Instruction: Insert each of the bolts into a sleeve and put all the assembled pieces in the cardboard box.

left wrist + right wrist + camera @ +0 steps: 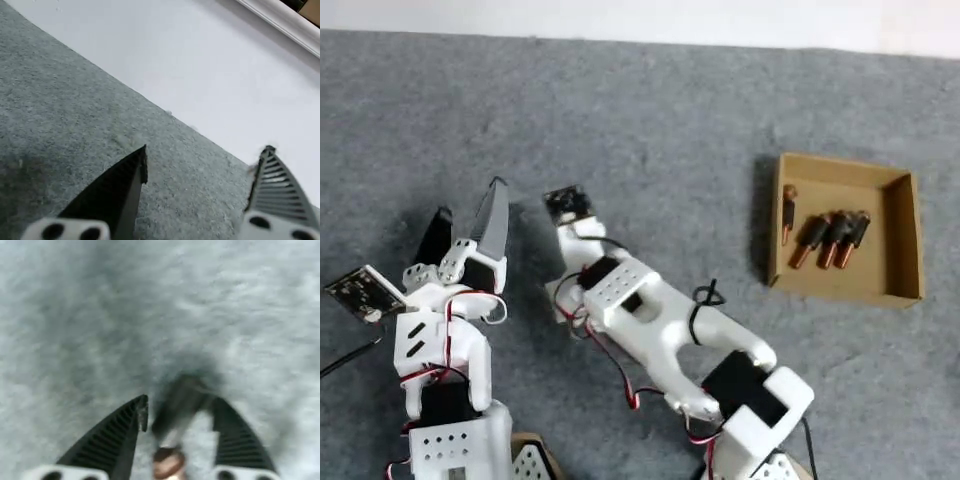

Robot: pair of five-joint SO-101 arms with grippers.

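Observation:
Between the fingers of my right gripper [180, 412] sits a dark sleeve [182, 400] with a copper bolt head [167, 463] at its near end. The fingers close on its sides just above the grey carpet. In the high view the right arm's wrist [570, 210] points down at the carpet left of centre and hides its own fingers. My left gripper [468, 222] stands open at the left with nothing in it, and its two fingers spread wide over the carpet [206, 155]. The cardboard box [912, 240] at the right holds several assembled pieces [825, 240].
Grey carpet [650, 130] covers the table, and bare carpet lies between the right arm and the box. A white wall [210, 65] rises past the carpet's far edge. Red and black cables [610, 355] hang along the right arm.

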